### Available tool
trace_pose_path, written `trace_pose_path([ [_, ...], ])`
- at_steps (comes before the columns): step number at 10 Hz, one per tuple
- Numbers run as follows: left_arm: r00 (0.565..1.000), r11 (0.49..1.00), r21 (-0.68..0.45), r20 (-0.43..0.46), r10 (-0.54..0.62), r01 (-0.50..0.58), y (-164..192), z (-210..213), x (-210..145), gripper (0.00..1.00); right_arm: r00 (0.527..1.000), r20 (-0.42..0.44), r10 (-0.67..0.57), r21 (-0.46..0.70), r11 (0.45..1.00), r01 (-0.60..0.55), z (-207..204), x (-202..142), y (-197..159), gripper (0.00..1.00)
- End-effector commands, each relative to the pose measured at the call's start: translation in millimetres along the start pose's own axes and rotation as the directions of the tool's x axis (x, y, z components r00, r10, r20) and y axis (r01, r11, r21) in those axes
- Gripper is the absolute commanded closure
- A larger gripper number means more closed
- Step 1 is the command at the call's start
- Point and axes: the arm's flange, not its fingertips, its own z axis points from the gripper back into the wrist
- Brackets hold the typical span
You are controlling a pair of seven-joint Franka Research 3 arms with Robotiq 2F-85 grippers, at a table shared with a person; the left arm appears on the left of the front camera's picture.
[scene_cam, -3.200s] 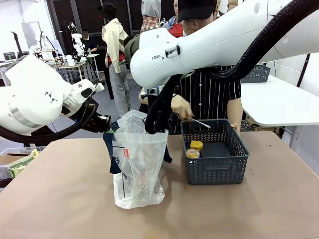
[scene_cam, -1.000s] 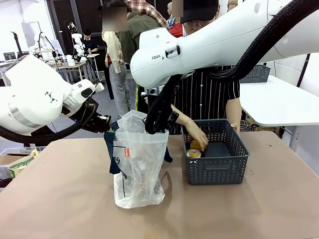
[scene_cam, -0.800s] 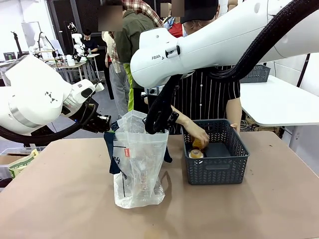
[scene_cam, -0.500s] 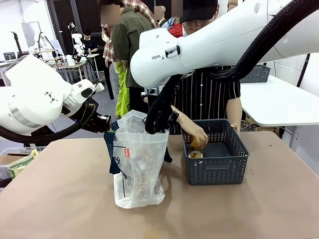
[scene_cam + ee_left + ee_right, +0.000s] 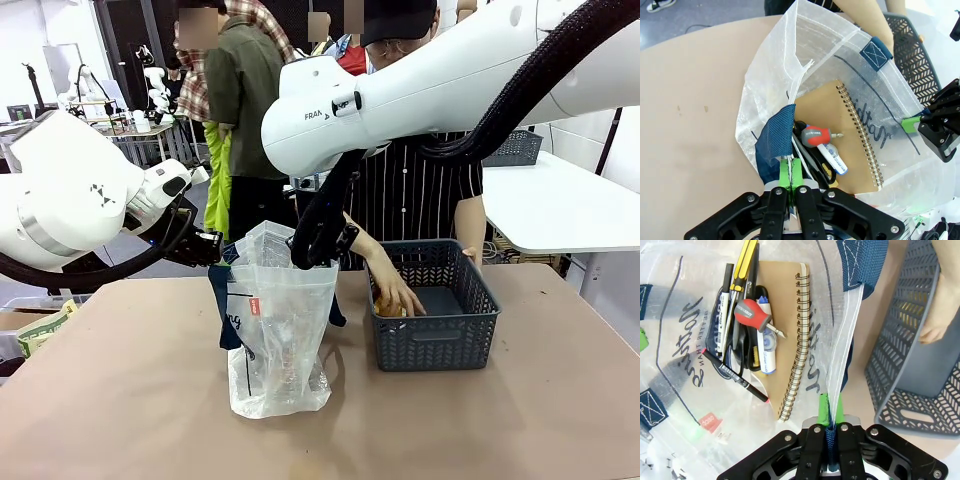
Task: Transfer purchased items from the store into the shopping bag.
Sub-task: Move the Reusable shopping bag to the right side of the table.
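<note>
The left claw (image 5: 790, 172) and right claw (image 5: 830, 411) each clamp a handle of the shopping bag (image 5: 285, 340), spreading its mouth between them, while the person's hand (image 5: 398, 297) just beside the right claw picks from the basket (image 5: 440, 345), probably to drop an item in next.

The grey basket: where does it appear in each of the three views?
Front view: grey basket right of centre.
Left wrist view: top right corner.
Right wrist view: along the right edge.
Shared landmark: the shopping bag beside it, in all three.

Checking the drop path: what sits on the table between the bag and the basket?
Nothing: in the front view, the table stretch between the shopping bag and the basket is bare.
</note>
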Motion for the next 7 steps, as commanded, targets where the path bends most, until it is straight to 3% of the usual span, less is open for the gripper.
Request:
trace_pose_path([
  [1,1.0,1.0,-0.014,0.006,0.013,-0.013,2.0,0.2,0.3,1.0,1.0,0.0,0.002,-0.001,1.0,-0.002,0.7,-2.5,-2.5,1.0],
  [7,1.0,1.0,-0.014,0.006,0.013,-0.013,2.0,0.2,0.3,1.0,1.0,0.0,0.002,-0.001,1.0,-0.002,0.7,-2.5,-2.5,1.0],
])
